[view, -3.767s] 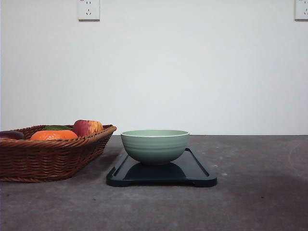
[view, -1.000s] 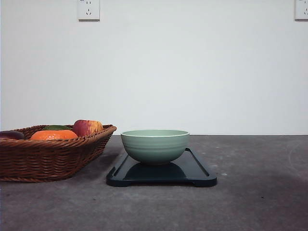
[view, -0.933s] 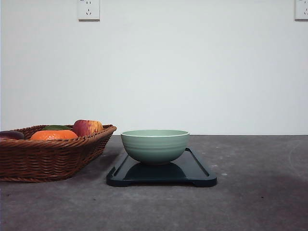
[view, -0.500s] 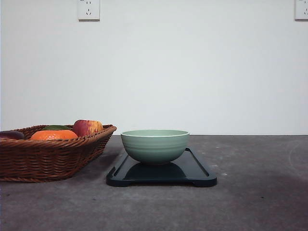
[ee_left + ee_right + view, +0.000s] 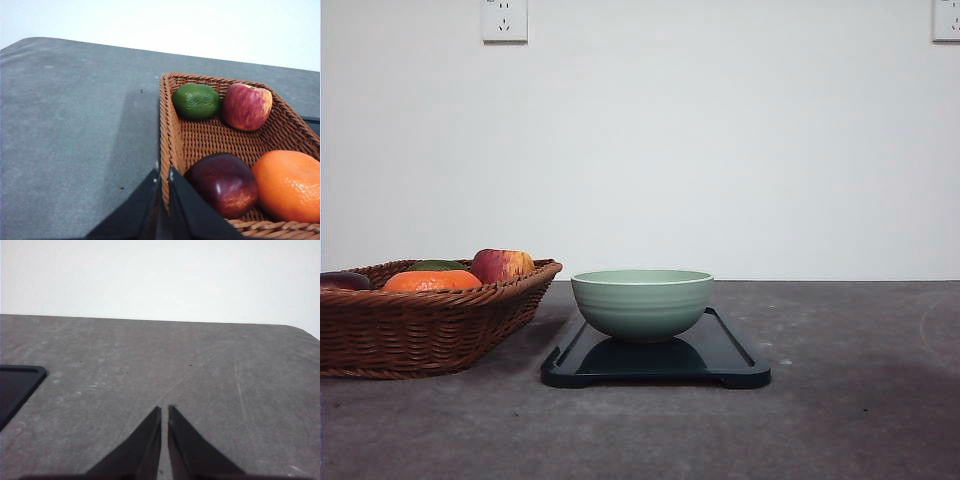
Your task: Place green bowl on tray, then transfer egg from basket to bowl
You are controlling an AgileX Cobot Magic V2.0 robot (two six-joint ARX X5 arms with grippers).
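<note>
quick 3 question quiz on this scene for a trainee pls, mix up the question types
1. True or false: the green bowl already sits on the tray.
2. Which fruit lies beside the apple at the basket's far end? A) lime-green fruit B) banana C) pear
3. Fill in: the left gripper and right gripper both have their fingers ____.

Key: 1 true. 2 A, the lime-green fruit. 3 shut.

No readable txt, labels or nos. anywhere.
</note>
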